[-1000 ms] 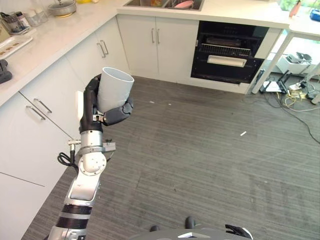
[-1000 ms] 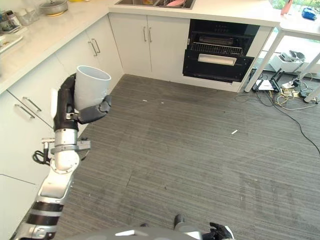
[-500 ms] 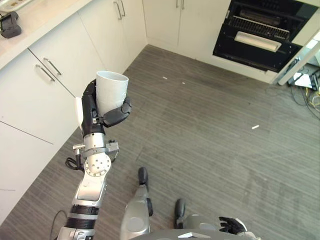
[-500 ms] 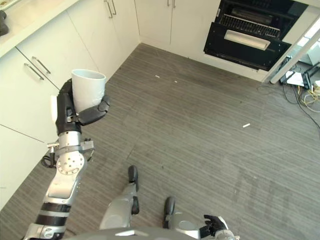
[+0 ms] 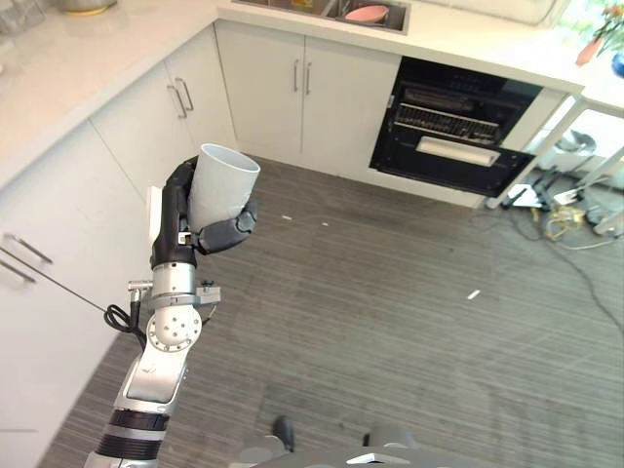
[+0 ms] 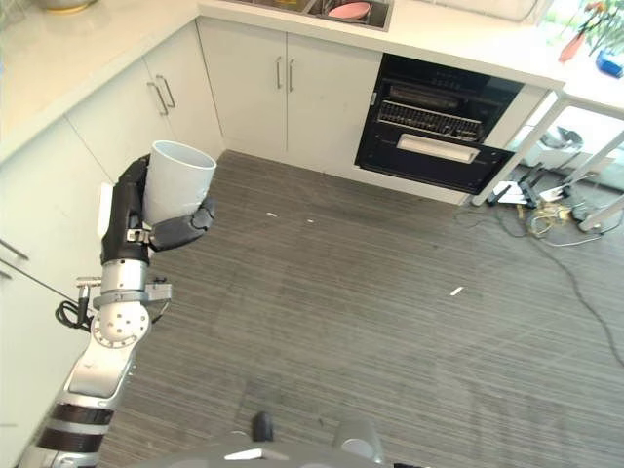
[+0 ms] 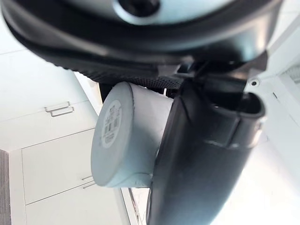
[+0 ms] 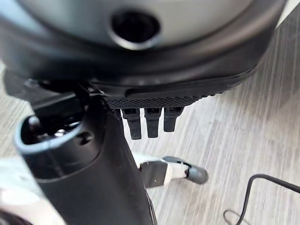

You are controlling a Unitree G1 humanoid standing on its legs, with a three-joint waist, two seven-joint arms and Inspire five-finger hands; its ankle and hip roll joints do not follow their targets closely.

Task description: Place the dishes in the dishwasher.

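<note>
Between the fingers (image 5: 226,230) and thumb of my left hand (image 5: 180,219) sits the plain white ceramic cup (image 5: 221,183), fingers wrapped round its lower wall, mouth up, slightly tilted. Grip looks the same as half a second ago; cup hasn't slipped in the hand.

What changed is the camera, not the load: half a second ago I was looking steeply down at the floor, now the head is back up and the open black dishwasher (image 5: 451,127) under the white counter (image 5: 468,49) is in frame again, well beyond the fingers across the grey plank floor (image 5: 390,322). My read: transit phase, cup secured, still need to close most of the gap before any placing.

View differences:
- Left wrist view shows the cup's flat base (image 7: 110,133) with a label stuck on it, and the thumb lying along the wall. Eye views can't see the base.
- Eye views give the rim, the dishwasher's pulled-out rack (image 6: 429,119), and a pink dish in the steel sink (image 5: 367,13) further along the counter.
- Right wrist view has my right hand (image 8: 146,123) over bare floor, fingers hanging relaxed, holding nothing.
</note>
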